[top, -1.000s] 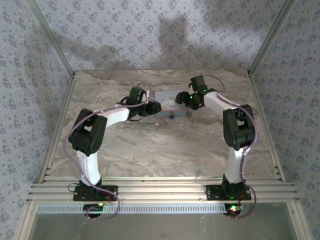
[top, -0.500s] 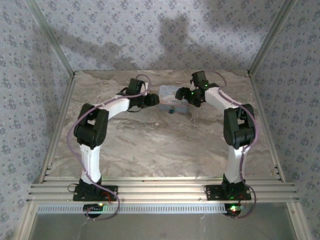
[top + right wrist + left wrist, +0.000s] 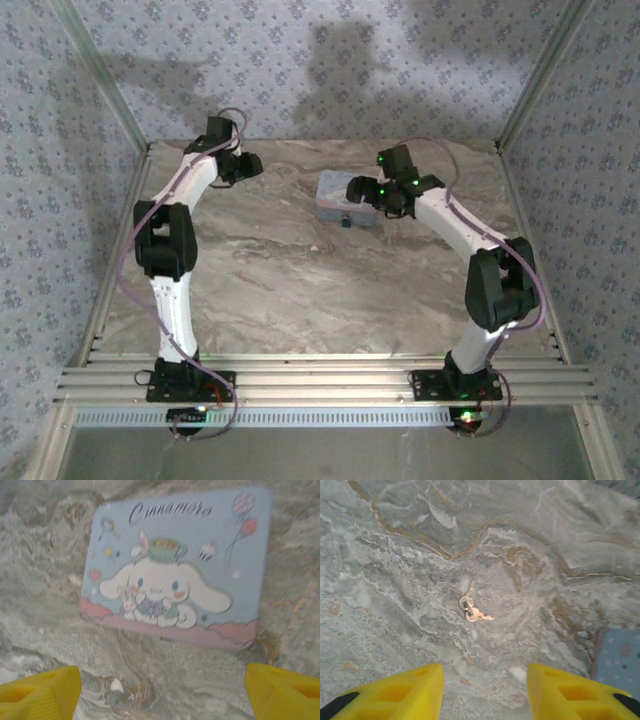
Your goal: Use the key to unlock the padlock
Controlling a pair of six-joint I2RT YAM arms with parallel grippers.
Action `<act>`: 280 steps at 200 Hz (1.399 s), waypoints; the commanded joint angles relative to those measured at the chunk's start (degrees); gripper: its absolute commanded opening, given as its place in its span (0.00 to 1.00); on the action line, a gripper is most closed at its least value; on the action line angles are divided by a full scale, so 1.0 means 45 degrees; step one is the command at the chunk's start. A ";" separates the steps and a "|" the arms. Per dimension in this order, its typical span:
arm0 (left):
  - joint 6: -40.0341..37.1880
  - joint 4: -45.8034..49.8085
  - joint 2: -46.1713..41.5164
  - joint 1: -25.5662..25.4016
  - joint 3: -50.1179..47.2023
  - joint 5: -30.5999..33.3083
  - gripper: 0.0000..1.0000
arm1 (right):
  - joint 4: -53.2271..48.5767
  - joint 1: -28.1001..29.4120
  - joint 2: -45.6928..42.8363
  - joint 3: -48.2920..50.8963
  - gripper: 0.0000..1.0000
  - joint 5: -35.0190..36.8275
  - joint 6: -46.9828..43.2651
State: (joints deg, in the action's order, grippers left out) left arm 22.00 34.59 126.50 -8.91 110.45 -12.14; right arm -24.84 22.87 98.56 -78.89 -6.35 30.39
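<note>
Padlock [image 3: 344, 221]: tiny bluish-dark thing on the marble worktop [image 3: 300, 290], a bit toward 12 o'clock from the worktop's middle in the top view. It sits right at the 6 o'clock edge of the tin [image 3: 335, 195]; touching or just beside, can't tell, too small. Tin is grey-blue, rectangular, lying flat. Right wrist view shows its lid w/ a white long-eared cartoon figure, a teacup on its head, balloons at the 1 o'clock corner and a pink band along the 6 o'clock edge. Right fingers [image 3: 362, 188] are at approx 1 o'clock from the padlock, by the tin's 3 o'clock end. In the right wrist view the two yellow tips sit at 7 and 5 o'clock, spread wide, gripping nothing. Key [image 3: 471, 611]: flat on bare worktop near the middle of the left wrist view. It looks like two small pale keys joined at the heads, one blade toward 12 o'clock, the other toward 3 o'clock. Left fingers [image 3: 248, 166] are at approx 10 o'clock from the padlock, well apart from it, near the worktop's far-left corner. In the left wrist view the yellow tips are parted and empty, w/ the key at 12 o'clock from the gap, not touching. A corner of the tin shows at that view's 4 o'clock edge.
</note>
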 commanded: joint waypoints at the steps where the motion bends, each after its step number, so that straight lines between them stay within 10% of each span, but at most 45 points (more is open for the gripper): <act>1: -0.0475 0.1682 0.1033 -0.0092 0.1373 0.0113 0.45 | -0.0017 0.0574 -0.0194 0.0237 0.86 0.0565 -0.0059; 137: -0.1170 0.4311 0.5249 -0.0895 0.7441 0.2699 0.39 | 0.0326 0.1612 0.0159 0.0774 0.86 0.0705 0.0237; 280: -0.0982 0.4199 0.6152 -0.0799 0.7643 0.2578 0.38 | 0.0243 0.1899 -0.1355 0.1692 0.86 0.1450 0.0350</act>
State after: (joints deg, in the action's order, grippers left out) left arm 17.43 52.75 152.16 -13.43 143.24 -0.01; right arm -22.92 30.92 94.32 -72.51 -1.19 30.72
